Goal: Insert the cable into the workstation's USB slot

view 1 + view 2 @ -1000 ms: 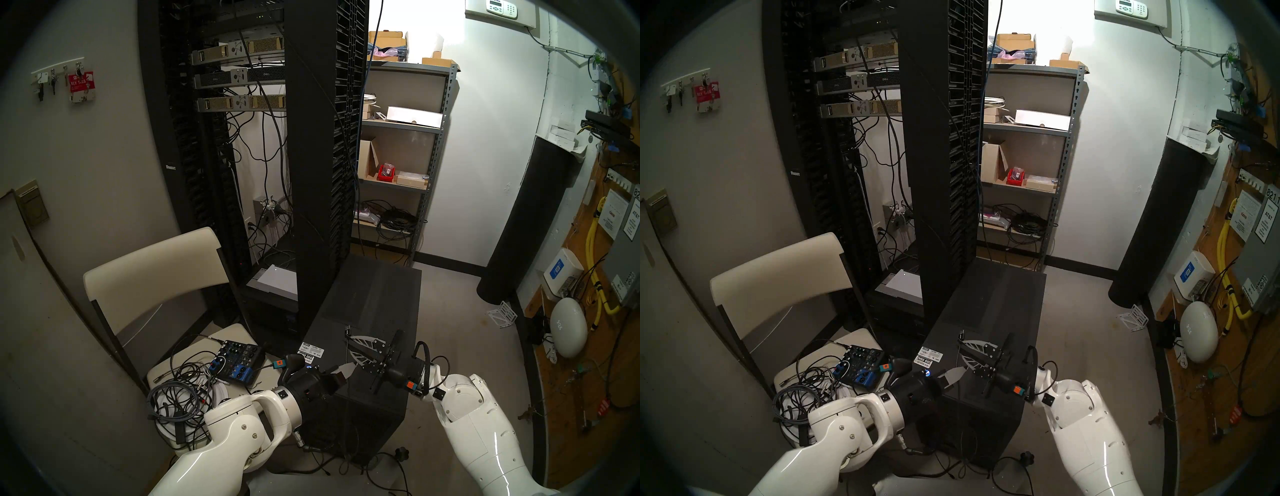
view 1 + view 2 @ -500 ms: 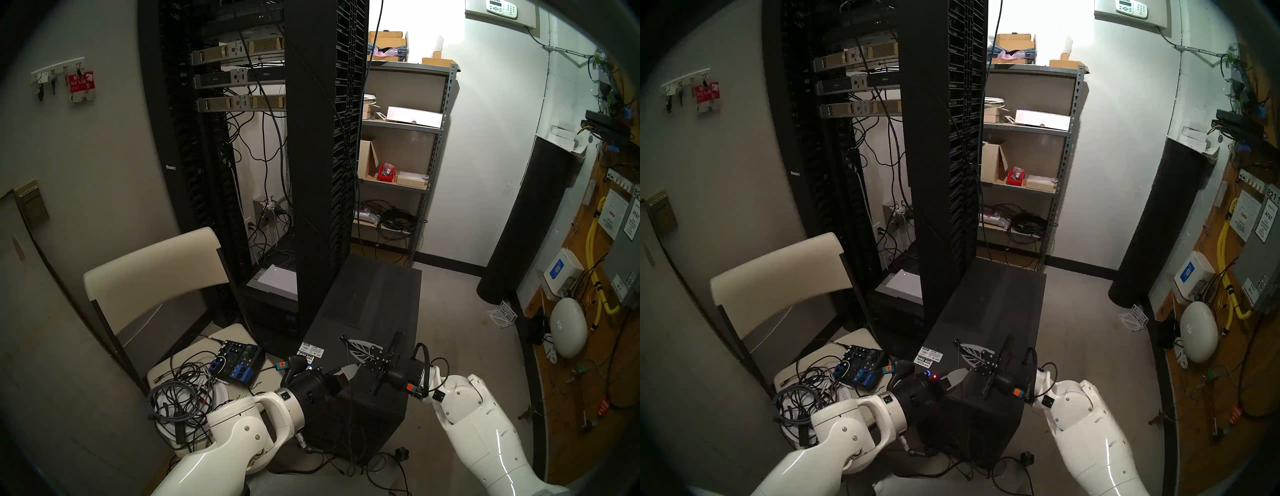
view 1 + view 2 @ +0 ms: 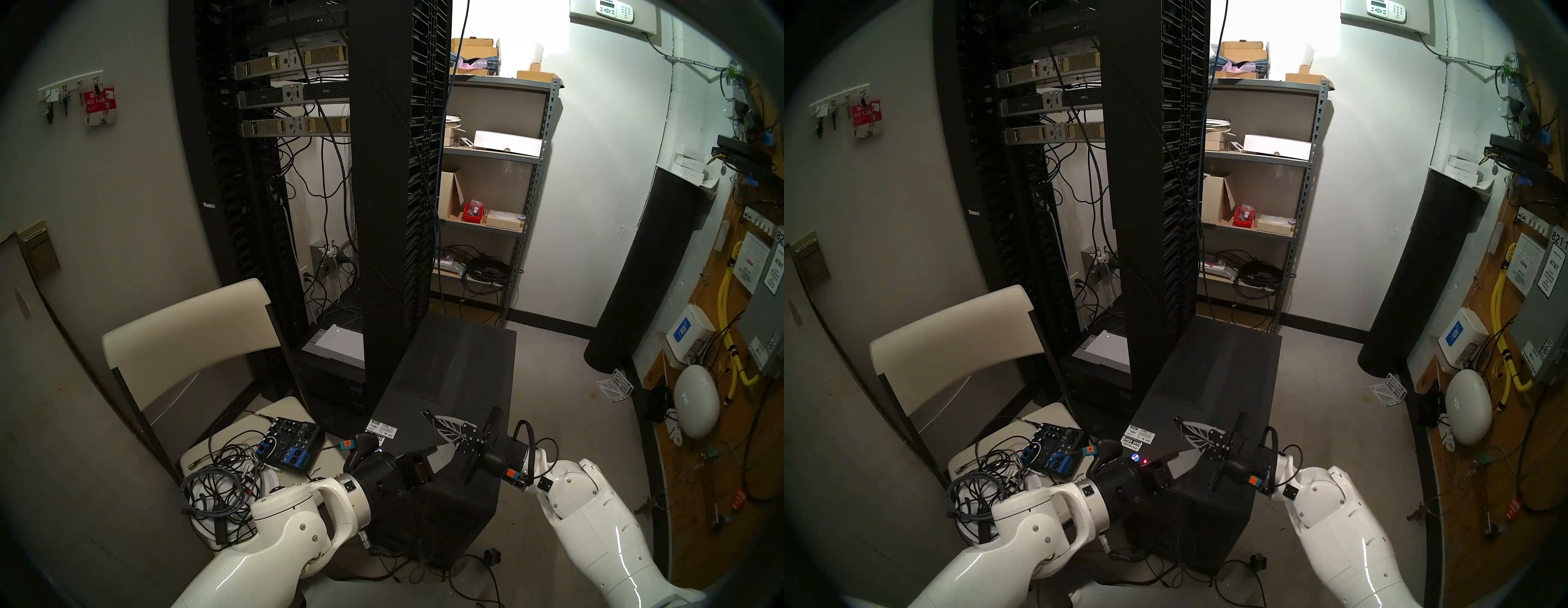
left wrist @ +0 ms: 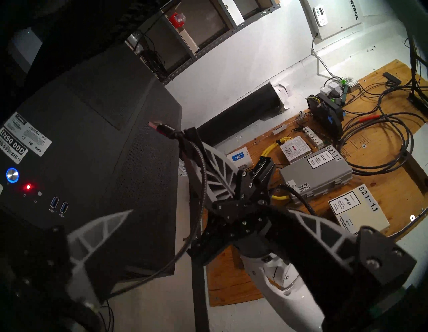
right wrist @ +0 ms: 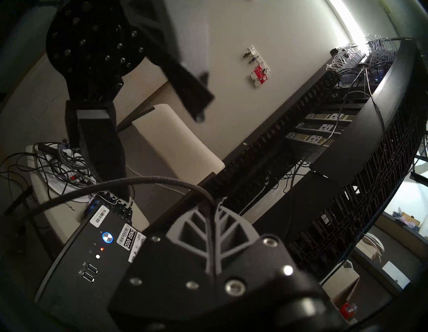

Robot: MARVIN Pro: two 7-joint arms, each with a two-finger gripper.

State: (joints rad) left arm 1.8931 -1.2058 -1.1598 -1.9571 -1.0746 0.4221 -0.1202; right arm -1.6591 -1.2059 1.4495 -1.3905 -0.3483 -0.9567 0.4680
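The cable is a thin, braided black cord, light and floppy along its run, so it will sag and swing and give no push of its own; only the short stiff plug at its end can be steered, and the sound place to hold it is on or just behind that plug, with the metal tip left free. That is how it is held: the right end effector is closed on the cable right behind the plug, whose tip sticks out past the fingertips over the top of the workstation. From there the cord runs back along the finger and loops down in front of the case. The left end effector is beside it, its fingers parted and nothing between them in the left wrist view. The two USB slots sit side by side on the near top edge of the case, below the blue-ringed button and the red light. The plug is above and well apart from them, farther back over the case. It looks to need turning to face the slots, and the metal tip would jam or bend if pushed in crooked.
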